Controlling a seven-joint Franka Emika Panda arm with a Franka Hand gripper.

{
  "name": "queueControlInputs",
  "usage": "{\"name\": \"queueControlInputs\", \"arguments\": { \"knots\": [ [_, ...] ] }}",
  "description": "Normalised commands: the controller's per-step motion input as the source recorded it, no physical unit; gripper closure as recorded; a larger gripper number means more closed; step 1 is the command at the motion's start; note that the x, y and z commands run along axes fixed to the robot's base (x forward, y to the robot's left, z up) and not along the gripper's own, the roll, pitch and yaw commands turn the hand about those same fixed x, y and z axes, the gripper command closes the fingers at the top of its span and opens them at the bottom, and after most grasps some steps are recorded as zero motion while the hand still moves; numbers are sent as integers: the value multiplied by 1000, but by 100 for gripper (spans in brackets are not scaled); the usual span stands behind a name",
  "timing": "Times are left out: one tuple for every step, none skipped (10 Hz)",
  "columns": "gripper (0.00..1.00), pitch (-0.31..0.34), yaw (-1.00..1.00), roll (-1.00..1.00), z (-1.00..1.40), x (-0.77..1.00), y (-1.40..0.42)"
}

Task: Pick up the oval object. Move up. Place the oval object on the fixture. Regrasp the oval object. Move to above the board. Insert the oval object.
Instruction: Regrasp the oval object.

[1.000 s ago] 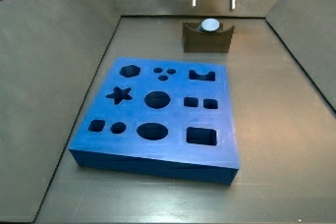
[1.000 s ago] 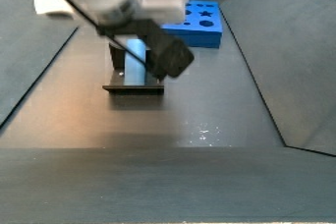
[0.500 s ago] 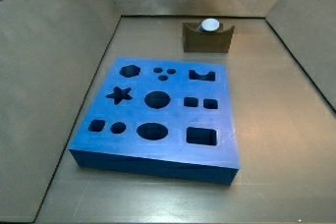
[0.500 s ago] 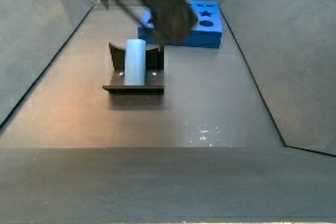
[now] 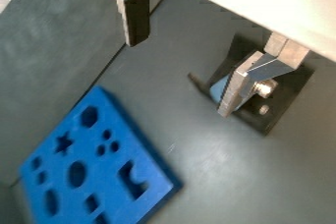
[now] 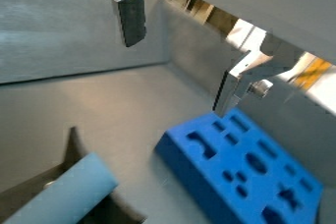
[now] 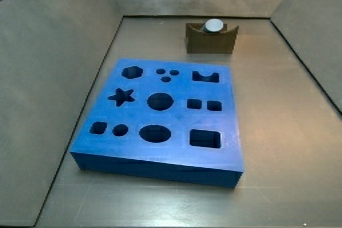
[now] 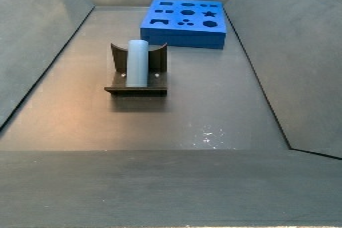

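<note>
**A:** Peg (image 8: 136, 62) first: where is it?

**B:** Lying in the notch of the fixture (image 8: 136, 82), lengthwise along it. In that side view it is a pale blue-grey cylinder resting between the two raised sides of the dark bracket. In a side view from the opposite end, only its round end face (image 7: 214, 26) shows, sitting in the U of the fixture (image 7: 211, 40) near the back wall.

**A:** And the gripper?

**B:** Almost out of sight in both side views. It appears clearly only in the wrist views, gripper (image 5: 191, 56) and gripper (image 6: 178, 53), up above the floor. The two silver fingers (image 5: 133, 12) stand well apart, nothing between them but floor and wall, so the claw is spread wide and empty.

**A:** Is it touching the peg?

**B:** No. In a wrist view the peg (image 6: 59, 196) lies near the picture's edge, well away from the fingers (image 6: 129, 17). In a wrist view the fixture (image 5: 269, 95) is partly hidden behind one finger; the peg itself is hard to make out there.

**A:** Board?

**B:** Bright blue slab with dark shaped holes, flat on the floor: board (image 7: 163, 112) in the middle of the bin, board (image 8: 185, 22) toward the far end. It is apart from the fixture, not touching it. Both wrist views show it too, board (image 5: 92, 169) and board (image 6: 243, 169).
</note>
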Motion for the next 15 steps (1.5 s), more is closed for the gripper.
{"name": "queueControlInputs", "arguments": {
  "knots": [
    [0,12,14,1000,19,-7,-31],
    [0,7,15,1000,15,-17,-33],
    [0,1,16,1000,10,-27,-22],
    [0,-4,16,1000,4,-30,-23],
    [0,-9,17,1000,8,-31,-24],
    [0,-15,18,1000,5,-28,-21],
    [0,-22,20,1000,-4,-23,-21],
    [0,-24,21,1000,-1,-23,-20],
    [0,-24,22,1000,3,-22,-16],
    [0,-21,23,1000,7,-17,-18],
    [0,-16,24,1000,13,-8,-20],
    [0,-11,25,1000,7,7,-22],
    [0,-4,27,1000,-15,24,-22],
    [0,4,29,1000,-15,33,-23],
    [0,17,33,1000,-15,48,-28]
  ]
}}
